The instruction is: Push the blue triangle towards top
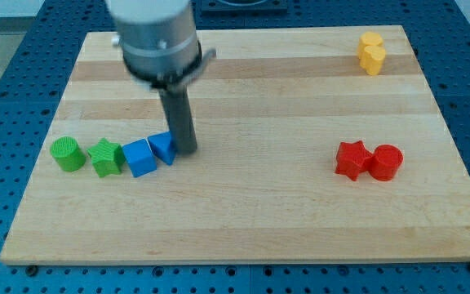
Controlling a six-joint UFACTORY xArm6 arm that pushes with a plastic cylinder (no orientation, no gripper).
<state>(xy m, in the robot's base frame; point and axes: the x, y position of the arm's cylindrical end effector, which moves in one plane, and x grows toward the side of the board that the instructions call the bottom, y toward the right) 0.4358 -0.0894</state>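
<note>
Resting at the right edge of the blue triangle, my tip touches that block near the board's lower left; the rod has no jaws to spread or press. Left of the triangle a blue cube sits against it, then a green star and a green cylinder in a row. Above the triangle the wooden board lies bare. Far right, a red star touches a red cylinder; a yellow block occupies the top right corner

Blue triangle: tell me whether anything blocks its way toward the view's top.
Nothing visible blocks the blue triangle; bare board lies above it. My tip sits against its right side, the blue cube on its left.
</note>
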